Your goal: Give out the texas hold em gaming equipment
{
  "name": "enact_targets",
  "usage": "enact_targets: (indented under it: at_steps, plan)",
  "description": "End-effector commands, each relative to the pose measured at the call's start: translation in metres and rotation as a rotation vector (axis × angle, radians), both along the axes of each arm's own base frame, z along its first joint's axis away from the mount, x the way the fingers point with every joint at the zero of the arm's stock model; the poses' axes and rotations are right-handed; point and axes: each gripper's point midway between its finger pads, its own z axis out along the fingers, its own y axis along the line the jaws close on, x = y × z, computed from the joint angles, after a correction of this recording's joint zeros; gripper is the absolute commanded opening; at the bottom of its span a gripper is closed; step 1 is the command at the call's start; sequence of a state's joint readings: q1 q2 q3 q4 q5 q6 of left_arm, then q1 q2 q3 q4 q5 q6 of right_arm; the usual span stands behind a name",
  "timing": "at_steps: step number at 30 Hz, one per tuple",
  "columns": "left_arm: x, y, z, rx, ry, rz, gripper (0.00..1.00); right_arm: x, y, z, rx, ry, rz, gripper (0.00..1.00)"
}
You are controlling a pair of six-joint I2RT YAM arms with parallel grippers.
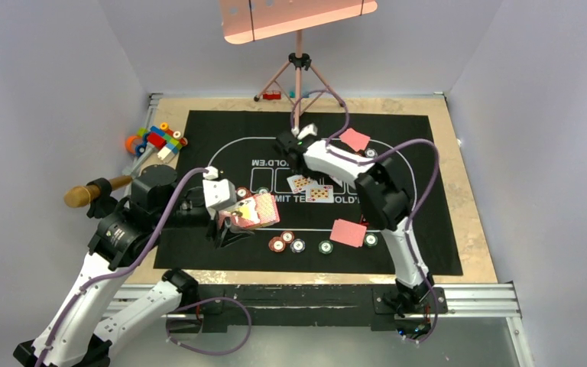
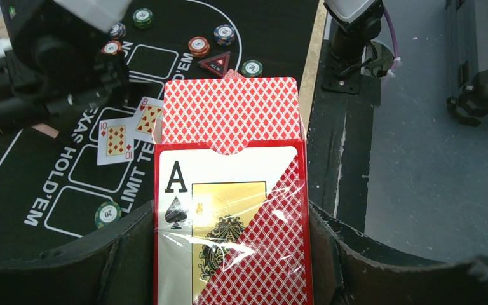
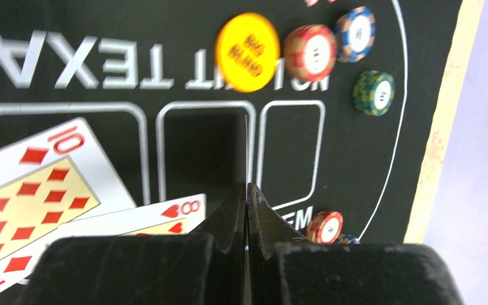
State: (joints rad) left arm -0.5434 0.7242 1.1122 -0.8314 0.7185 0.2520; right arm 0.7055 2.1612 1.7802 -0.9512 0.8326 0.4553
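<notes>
- Left pincer (image 1: 229, 228) clenched on the card box (image 2: 229, 216), tilted over the mat's (image 1: 214, 130) left side, red-backed deck (image 2: 229, 111) poking out its top.
- Right pincer (image 3: 246, 197) pinched tight on one card (image 3: 246, 146), edge-on, above the mat's middle boxes.
- Ten (image 3: 28, 203) and eight (image 3: 165, 213) lie face up just beside it.
- Chips (image 1: 287, 243) sit scattered along the near edge.

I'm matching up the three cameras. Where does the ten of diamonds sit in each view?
Top external: the ten of diamonds is the left of two face-up cards, mid-picture.
Left wrist: the ten lies left of centre.
Right wrist: the ten fills the lower left.
Shared landmark: the eight of hearts against it.
</notes>
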Motion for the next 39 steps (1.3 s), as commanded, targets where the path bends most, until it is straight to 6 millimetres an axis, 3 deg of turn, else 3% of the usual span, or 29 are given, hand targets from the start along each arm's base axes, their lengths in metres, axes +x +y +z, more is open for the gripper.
enact_targets:
  at_steps: [1, 6, 9, 12, 16, 19, 21, 26, 37, 39]
  plan:
    - [0.000, -0.002, 0.009, -0.035, -0.025, -0.007, 0.00, -0.002, -0.001, 0.010, -0.101, -0.029, 0.008, 0.00]
    - [0.001, -0.002, 0.008, -0.034, -0.022, -0.006, 0.00, -0.007, 0.005, -0.005, -0.067, 0.007, 0.023, 0.00]
    - [0.001, -0.002, 0.007, -0.034, -0.020, -0.005, 0.00, -0.013, 0.021, -0.019, 0.044, 0.060, 0.054, 0.00]
    - [0.001, -0.001, 0.007, -0.031, -0.022, -0.002, 0.00, -0.016, 0.037, -0.027, 0.152, 0.080, 0.088, 0.11]
    - [0.000, -0.001, 0.007, -0.028, -0.022, -0.002, 0.00, -0.022, 0.045, -0.041, 0.198, 0.128, 0.098, 0.19]
    - [0.000, -0.001, 0.005, -0.027, -0.018, -0.004, 0.00, -0.025, 0.050, -0.045, 0.236, 0.145, 0.112, 0.34]
    - [0.000, -0.001, 0.005, -0.025, -0.018, -0.004, 0.00, -0.026, 0.054, -0.042, 0.269, 0.138, 0.121, 0.43]
    - [0.000, -0.001, 0.005, -0.025, -0.017, -0.006, 0.00, -0.024, 0.056, -0.031, 0.312, 0.119, 0.123, 0.54]
    - [-0.001, 0.000, 0.002, -0.021, -0.016, -0.003, 0.00, -0.028, 0.061, -0.006, 0.557, 0.132, 0.114, 0.55]
    - [-0.001, 0.000, 0.001, -0.019, -0.014, -0.002, 0.00, -0.034, 0.067, 0.009, 0.671, 0.141, 0.132, 0.54]
